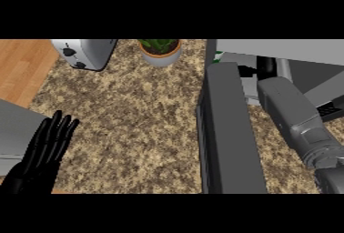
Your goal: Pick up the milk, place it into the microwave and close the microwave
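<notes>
The microwave (289, 49) stands at the right of the counter. Its dark door (228, 136) is swung open toward me and stands edge-on in the middle of the view. My right forearm runs up past the door into the opening. Only black parts of my right hand (268, 66) show inside, so its fingers cannot be read. A small white and green sliver, probably the milk (218, 57), peeks out beside the door's far end, left of that hand. My left hand (42, 150) rests open at the lower left, fingers up, holding nothing.
A silver toaster (84, 52) stands at the back left and a potted plant (160, 49) at the back middle. The speckled counter (134, 118) stretches between my left hand and the door. Wood flooring (20, 68) shows past the counter's left edge.
</notes>
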Controlling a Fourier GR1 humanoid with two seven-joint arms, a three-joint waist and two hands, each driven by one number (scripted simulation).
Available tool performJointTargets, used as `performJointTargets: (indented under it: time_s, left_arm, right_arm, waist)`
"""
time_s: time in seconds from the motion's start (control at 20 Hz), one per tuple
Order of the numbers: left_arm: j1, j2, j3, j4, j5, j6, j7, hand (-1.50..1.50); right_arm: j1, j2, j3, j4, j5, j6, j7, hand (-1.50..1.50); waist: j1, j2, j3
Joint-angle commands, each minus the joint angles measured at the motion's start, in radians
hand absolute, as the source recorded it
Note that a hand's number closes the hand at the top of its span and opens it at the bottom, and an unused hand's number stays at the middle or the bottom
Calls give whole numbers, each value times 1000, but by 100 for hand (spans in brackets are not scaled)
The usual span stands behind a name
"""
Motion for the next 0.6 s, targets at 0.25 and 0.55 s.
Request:
performJointTargets:
  time_s: [0.25,0.55]
  left_arm:
    - [13,-8,-68,10,-43,34,-14,-150]
    - [11,-8,-82,25,-43,27,-15,-150]
  right_arm:
    - [48,-10,-21,-6,-19,95,-47,-150]
    - [98,23,-47,-19,-44,122,-99,-150]
  waist:
    - [-16,-11,-1]
    - [-45,-26,-2]
